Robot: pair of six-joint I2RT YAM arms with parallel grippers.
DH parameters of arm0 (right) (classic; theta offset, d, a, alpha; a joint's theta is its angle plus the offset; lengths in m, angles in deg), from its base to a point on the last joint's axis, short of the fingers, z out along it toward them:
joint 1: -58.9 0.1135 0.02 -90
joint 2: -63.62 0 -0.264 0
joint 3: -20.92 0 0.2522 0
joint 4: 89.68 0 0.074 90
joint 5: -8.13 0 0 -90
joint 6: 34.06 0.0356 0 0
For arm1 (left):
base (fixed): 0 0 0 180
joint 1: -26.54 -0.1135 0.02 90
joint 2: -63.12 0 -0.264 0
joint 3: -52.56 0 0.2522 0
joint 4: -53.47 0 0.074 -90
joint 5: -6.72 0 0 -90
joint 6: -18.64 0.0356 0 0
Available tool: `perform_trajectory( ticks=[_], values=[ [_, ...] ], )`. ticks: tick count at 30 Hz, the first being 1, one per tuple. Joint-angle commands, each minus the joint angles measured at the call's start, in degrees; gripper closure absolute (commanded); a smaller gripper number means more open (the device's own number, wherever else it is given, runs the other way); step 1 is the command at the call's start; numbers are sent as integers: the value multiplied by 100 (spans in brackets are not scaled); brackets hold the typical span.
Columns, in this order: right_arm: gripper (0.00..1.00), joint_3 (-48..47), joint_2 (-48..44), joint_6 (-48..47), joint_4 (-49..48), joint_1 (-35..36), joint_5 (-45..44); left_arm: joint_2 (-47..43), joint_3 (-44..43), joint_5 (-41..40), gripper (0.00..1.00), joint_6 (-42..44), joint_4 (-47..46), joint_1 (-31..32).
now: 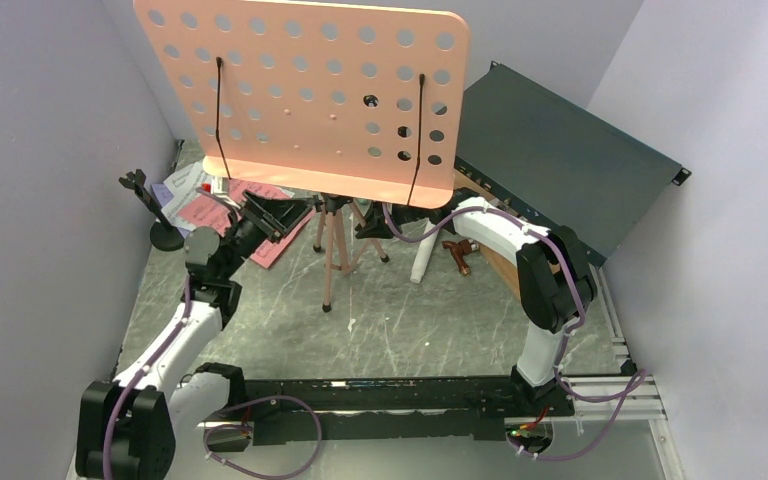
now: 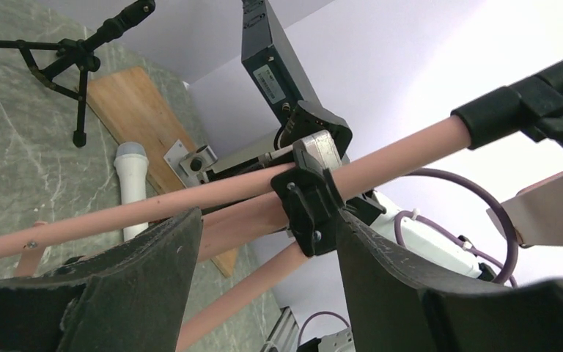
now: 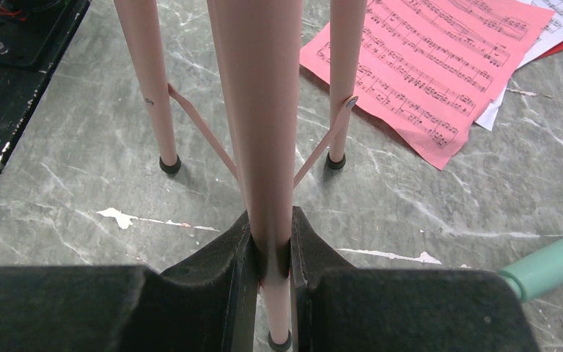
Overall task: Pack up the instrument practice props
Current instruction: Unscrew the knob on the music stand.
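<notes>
Nothing appears packed: the pink perforated metal music tripod (image 1: 300, 95) is clamped by the right fingers (image 3: 212, 293) and straddled by the spread left fingers (image 2: 139, 286); pink paper sheet-music pages (image 3: 425, 66) are left loose.

The pink perforated music tripod (image 1: 300, 90) stands centre frame. Red and white sheet-music pages (image 1: 200, 212) lie to its left, a black microphone mount (image 1: 156, 212) further left, a white microphone (image 1: 423, 262) right, and a large dark green metal box (image 1: 560, 165) upper right.

Bright, even, diffuse light; soft shadows; close foreground slightly blurred.
</notes>
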Motion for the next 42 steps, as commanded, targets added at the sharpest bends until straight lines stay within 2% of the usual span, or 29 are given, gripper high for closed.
perform_trajectory(
  ticks=[1,4,10,15,21,27,30,31,33,36,42],
  values=[
    [92,109,359,-237,725,18,-292,278,-499,168,28,-244,-459,-27],
    [92,109,360,-248,734,19,-292,401,-749,180,30,-192,-1,-14],
    [92,93,401,-291,769,24,-309,337,-1014,-2,44,106,1366,52],
    [92,82,430,-309,801,53,-323,375,-935,142,50,142,1366,61],
    [92,81,425,-327,817,63,-343,472,-1015,396,65,331,1513,61],
    [92,82,430,-336,827,63,-327,365,-1089,272,79,649,1989,61],
    [92,82,430,-344,834,63,-321,302,-1127,229,77,857,2133,61],
    [92,76,430,-345,828,63,-319,287,-1123,205,74,886,2143,61],
    [92,73,429,-345,843,70,-318,240,-1095,145,58,860,2152,61],
    [92,73,430,-358,856,65,-318,114,-983,-42,44,724,2063,61],
    [92,65,445,-380,885,72,-310,-158,-738,-391,43,621,2122,61]
  ],
)
